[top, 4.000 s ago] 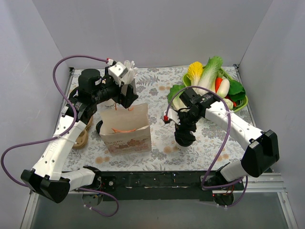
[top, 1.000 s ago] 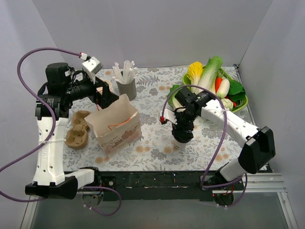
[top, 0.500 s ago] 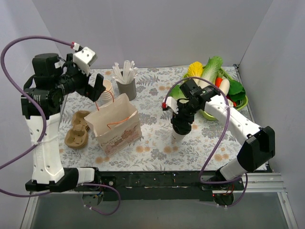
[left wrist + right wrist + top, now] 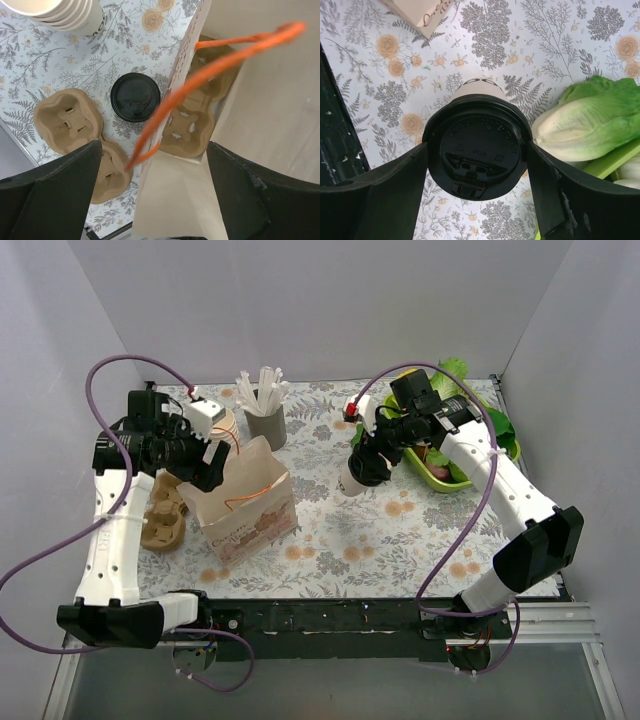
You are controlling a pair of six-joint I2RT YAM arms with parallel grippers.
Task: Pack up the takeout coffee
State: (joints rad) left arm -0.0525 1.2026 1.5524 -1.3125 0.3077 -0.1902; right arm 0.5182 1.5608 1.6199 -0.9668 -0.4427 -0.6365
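Note:
The takeout coffee (image 4: 356, 478), a cream cup with a black lid (image 4: 480, 142), hangs in the air in my right gripper (image 4: 368, 462), which is shut on it just under the lid. It is above the table, right of the paper bag (image 4: 245, 508). In the right wrist view the right gripper (image 4: 477, 152) has a finger on each side of the lid. My left gripper (image 4: 207, 465) is open at the bag's left top edge. In the left wrist view the left gripper (image 4: 155, 147) straddles the bag's wall and orange handle (image 4: 200, 75). A cup carrier (image 4: 192, 122) lies inside the bag.
A loose black lid (image 4: 135, 97) and a cardboard carrier (image 4: 160, 522) lie left of the bag. A stack of lidless cups (image 4: 226, 424) and a straw holder (image 4: 265, 423) stand behind it. A green basket of vegetables (image 4: 470, 445) sits at the back right, under the right arm.
My right gripper has lifted the coffee off the table and carried it back and left, towards the bag. My left gripper has come down from above to the bag's top edge.

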